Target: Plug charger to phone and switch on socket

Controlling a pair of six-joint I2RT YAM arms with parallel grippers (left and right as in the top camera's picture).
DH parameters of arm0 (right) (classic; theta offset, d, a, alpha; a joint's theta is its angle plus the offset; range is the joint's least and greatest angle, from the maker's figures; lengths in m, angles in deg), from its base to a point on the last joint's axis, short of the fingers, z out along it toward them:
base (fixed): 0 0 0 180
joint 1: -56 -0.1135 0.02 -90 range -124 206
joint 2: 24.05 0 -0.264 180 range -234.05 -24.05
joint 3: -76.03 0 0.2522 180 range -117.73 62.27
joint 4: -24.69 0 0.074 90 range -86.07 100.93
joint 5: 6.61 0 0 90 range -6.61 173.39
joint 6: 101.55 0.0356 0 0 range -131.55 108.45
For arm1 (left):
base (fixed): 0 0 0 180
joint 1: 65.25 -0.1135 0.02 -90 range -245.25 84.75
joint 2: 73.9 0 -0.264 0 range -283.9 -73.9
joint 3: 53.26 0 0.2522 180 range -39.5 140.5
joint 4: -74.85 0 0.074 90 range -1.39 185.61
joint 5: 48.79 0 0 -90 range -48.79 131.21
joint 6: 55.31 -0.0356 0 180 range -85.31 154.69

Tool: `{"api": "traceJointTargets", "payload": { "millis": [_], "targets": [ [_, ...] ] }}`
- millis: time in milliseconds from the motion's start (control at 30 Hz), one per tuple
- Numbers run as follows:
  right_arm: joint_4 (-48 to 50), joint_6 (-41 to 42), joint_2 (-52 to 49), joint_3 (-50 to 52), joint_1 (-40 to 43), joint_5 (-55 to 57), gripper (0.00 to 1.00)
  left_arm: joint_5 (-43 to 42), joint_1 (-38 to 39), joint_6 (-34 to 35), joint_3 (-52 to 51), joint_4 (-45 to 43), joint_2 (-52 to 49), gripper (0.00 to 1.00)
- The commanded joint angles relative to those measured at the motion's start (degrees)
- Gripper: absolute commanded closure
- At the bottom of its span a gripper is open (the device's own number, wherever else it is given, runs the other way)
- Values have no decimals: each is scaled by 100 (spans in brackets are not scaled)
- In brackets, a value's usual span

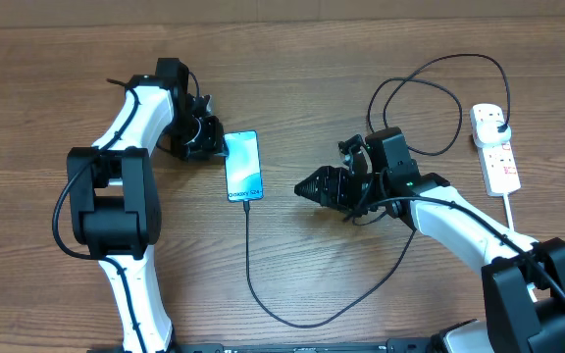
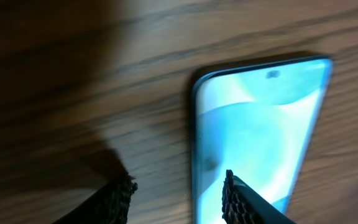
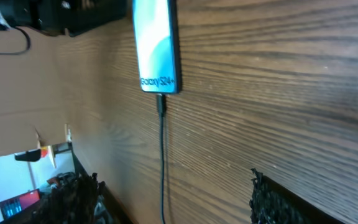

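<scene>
We saw charger [image 3: 162, 160] in phone [image 1: 243, 164], centre | left jaws released astride its edge | right jaws released right of it

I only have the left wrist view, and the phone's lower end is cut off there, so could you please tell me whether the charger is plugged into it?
Observer: Yes, the charger tip sits in the phone's lower end, just below the Galaxy text.
Operator: Thank you. Is its other end in the socket?
Observer: Yes, the plug head sits in the socket, at its far end.
Operator: Is anything near the switches?
Observer: No. The right arm holds its jaws open and empty between phone and socket, apart from both.
</scene>
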Motion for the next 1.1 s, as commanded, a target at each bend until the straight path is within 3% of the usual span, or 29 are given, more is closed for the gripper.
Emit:
{"api": "traceJointTargets", "payload": {
  "millis": [0,267,400,600,833,867,900,967,1067],
  "targets": [
    [-693,-302,212,-485,9,546,20,511,-37,-90,715,417,-61,50],
    [-2354,-636,634,-1366,9,2000,20,503,-37,-151,2033,1080,621,51],
    [-2809,-638,999,-1707,11,2583,27,428,-28,-153,2531,1410,1086,51],
    [-3191,-767,1670,-2052,149,3023,28,334,-31,-149,2671,1491,1827,49],
    [-3869,-769,2645,-2181,944,3036,28,343,-33,-151,2671,1469,2509,45],
    [-3987,-837,2787,-2181,1093,3032,28,341,-33,-151,2671,1471,2559,36],
    [-4120,-925,2946,-2181,1255,3036,28,341,-33,-151,2671,1473,2590,19],
    [-4280,-1014,3143,-2181,1488,3036,29,341,-33,-151,2669,1482,2592,0],
    [-4472,-1023,3401,-2181,1910,3034,32,352,-33,-151,2638,1499,2579,1]
  ]
}}
